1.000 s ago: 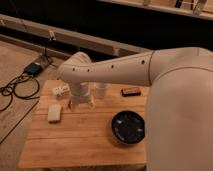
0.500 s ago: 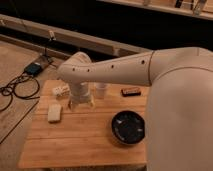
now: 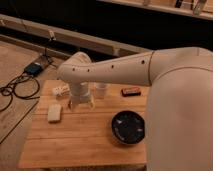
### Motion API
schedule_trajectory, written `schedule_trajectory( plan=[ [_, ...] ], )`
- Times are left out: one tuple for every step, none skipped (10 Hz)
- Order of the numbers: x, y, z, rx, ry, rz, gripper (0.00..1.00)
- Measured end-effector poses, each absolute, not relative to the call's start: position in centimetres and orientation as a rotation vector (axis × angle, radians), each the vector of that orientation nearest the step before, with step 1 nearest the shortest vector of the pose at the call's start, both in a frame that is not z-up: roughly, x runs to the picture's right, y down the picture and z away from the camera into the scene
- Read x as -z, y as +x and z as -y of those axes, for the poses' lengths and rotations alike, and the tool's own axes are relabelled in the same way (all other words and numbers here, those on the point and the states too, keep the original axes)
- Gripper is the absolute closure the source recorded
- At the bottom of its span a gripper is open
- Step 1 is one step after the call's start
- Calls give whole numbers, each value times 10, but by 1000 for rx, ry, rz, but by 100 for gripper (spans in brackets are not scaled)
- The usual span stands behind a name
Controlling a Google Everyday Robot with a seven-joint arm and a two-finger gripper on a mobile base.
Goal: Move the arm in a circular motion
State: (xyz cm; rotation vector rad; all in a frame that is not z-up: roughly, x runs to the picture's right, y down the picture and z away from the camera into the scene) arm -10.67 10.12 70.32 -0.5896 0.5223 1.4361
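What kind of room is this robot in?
Probably a robot lab or workshop: a big white arm reaches over a wooden table, its end effector low above the table, and cables lie on the floor.

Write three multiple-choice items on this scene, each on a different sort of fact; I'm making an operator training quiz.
1. Where is the black bowl? A in a sink; B on the wooden table; C on a shelf.
2. What colour is the arm? A cream-white; B blue; C red.
3. How does the end effector stand? A pointing down over the table; B pointing straight up; C lying sideways.
Key: B, it sits on the tabletop; A, its segments are cream-white; A, the wrist drops toward the table.
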Motion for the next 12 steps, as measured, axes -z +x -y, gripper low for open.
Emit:
schedule_trajectory(
  plan=[
    [-703,-107,-101,-1436,-590,-522,35],
    [-703,-108,-101,-1437,-590,-521,35],
    [-707,-108,-101,-1440,-594,-528,35],
    [-712,-104,-104,-1448,-595,-552,35],
    [-715,-98,-106,-1466,-592,-577,35],
    [-721,-83,-106,-1502,-577,-611,35],
    [-725,-61,-102,-1559,-559,-644,35],
    [-728,-42,-98,-1600,-545,-665,35],
    [-728,-18,-87,-1650,-524,-685,35],
    [-727,1,-77,-1677,-507,-694,35],
    [-726,29,-57,-1704,-484,-702,35],
    [-728,45,-38,-1704,-469,-703,35]
  ],
)
